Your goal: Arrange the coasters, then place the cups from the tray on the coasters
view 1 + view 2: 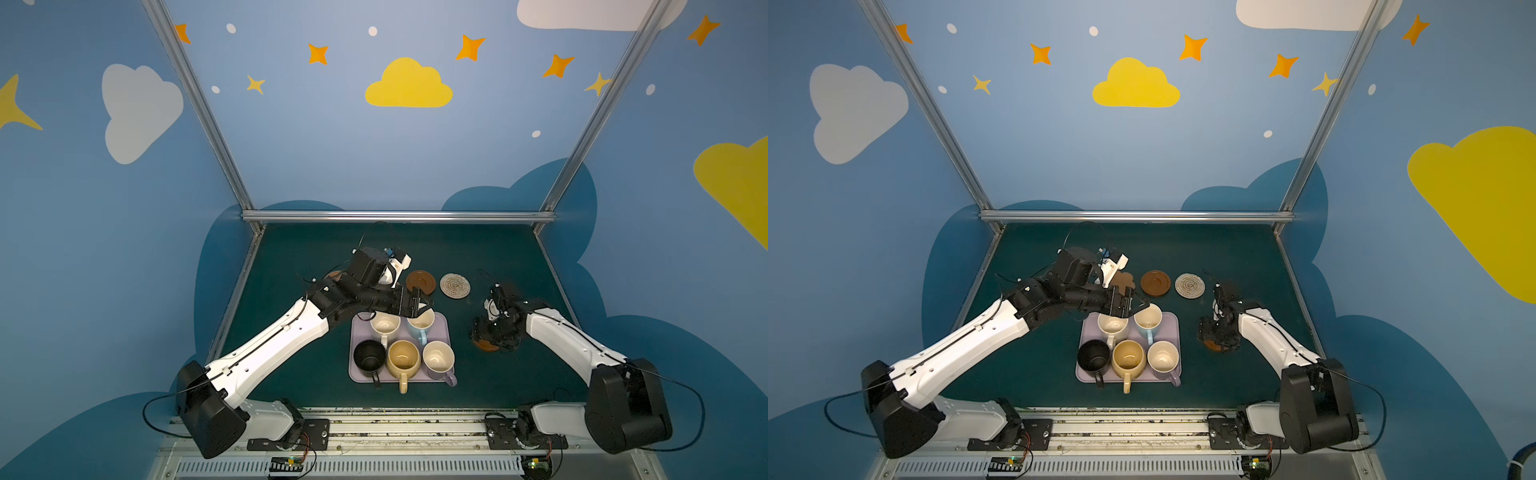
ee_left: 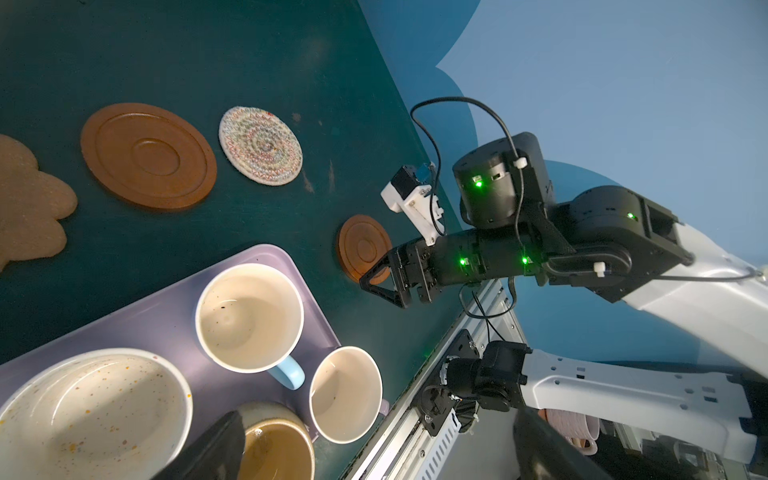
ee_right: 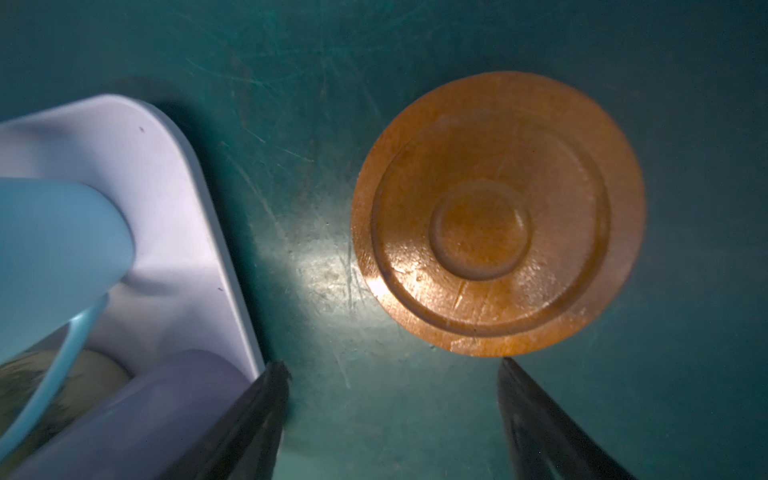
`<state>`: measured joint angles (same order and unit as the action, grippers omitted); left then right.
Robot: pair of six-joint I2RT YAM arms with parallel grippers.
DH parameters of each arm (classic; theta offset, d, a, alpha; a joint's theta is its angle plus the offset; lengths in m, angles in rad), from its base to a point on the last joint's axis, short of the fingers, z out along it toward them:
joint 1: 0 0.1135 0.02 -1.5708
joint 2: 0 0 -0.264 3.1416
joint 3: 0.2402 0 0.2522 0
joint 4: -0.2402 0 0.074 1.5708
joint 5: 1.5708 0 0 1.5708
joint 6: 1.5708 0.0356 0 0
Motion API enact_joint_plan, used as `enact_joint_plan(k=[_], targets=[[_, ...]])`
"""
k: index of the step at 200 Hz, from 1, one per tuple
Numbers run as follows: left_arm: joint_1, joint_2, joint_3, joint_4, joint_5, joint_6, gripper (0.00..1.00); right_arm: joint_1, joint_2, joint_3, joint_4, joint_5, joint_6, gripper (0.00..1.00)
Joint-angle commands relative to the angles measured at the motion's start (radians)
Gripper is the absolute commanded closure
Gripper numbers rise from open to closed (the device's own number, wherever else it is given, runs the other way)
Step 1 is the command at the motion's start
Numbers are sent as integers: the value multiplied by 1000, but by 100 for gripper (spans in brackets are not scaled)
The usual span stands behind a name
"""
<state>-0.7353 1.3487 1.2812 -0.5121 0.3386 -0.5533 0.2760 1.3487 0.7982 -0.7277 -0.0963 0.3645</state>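
The lilac tray [image 1: 447, 330] holds the cups: cream speckled [image 1: 384, 324], light blue [image 1: 420, 322], black [image 1: 369, 357], mustard [image 1: 402, 358] and lilac [image 1: 438, 358]. Behind the tray lie a flower-shaped coaster [image 1: 1123, 280], a brown wooden disc [image 1: 420, 281] and a pale woven coaster [image 1: 455, 285]. My left gripper [image 1: 424, 305] hovers open over the tray's far edge, above the cream and blue cups. My right gripper [image 3: 392, 368] points down at a second brown disc [image 3: 498, 216] right of the tray. Its jaws are open with only mat between them, and one fingertip [image 3: 509, 368] is at the disc's edge.
A tan edge [image 1: 334, 274] peeks out behind my left arm. The tray's corner [image 3: 137, 166] lies close beside my right gripper. Metal frame rails [image 1: 395, 216] border the green mat at the back and sides, and the arm bases stand along the front rail.
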Motion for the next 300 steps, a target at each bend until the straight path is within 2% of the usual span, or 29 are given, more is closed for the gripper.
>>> enact_joint_plan(k=[1,59,108,138,166,230,300], targets=[[-9,28,19,-49,-8,13,0,11,40,38,8,33,-26,22],[-22,75,38,-72,2,15,0,23,165,77,14,49,-63,26],[-22,91,37,-67,5,15,0,33,243,100,13,63,-69,35],[-22,91,35,-58,10,15,0,58,298,141,-26,121,-48,38],[-22,91,35,-53,17,12,0,60,357,168,-62,170,-26,46],[-22,84,22,-35,6,6,0,54,395,225,-84,194,-29,60],[-17,109,54,-42,2,19,0,-1,446,291,-73,151,-32,61]])
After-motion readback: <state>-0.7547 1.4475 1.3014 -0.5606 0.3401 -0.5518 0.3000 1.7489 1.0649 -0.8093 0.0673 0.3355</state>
